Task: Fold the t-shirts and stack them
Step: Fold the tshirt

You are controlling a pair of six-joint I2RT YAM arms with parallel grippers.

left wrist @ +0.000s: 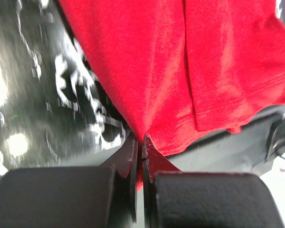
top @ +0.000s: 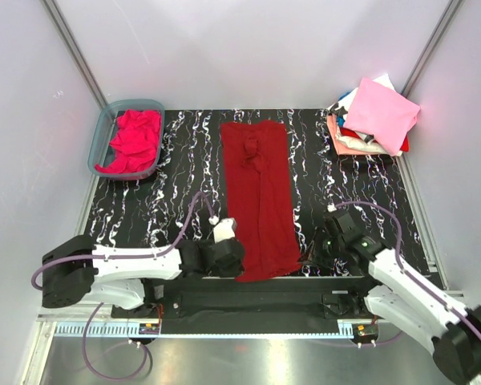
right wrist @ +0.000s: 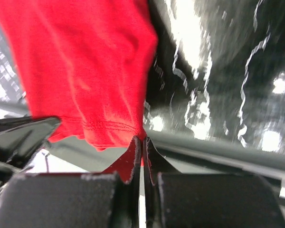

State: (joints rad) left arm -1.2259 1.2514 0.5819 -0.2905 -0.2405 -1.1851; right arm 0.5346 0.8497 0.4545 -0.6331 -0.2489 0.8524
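Here you have both claws clamped on the crimson t-shirt (top: 260, 192): left gripper (left wrist: 141, 140) pinching its near-left hem corner, right gripper (right wrist: 142, 140) its near-right, at the table's (top: 160, 200) near edge, shirt lying lengthwise mid-table.

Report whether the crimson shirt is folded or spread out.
Partly folded: crimson t-shirt lies as a narrow lengthwise strip, sides tucked in.

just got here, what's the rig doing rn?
Both arms are on the dark red t-shirt, which lies as a long narrow strip down the middle of the table. The left gripper and right gripper are each shut on a near hem corner, at the edge closest to the bases. A magenta shirt waits in the tub at far left; the folded stack sits at far right.
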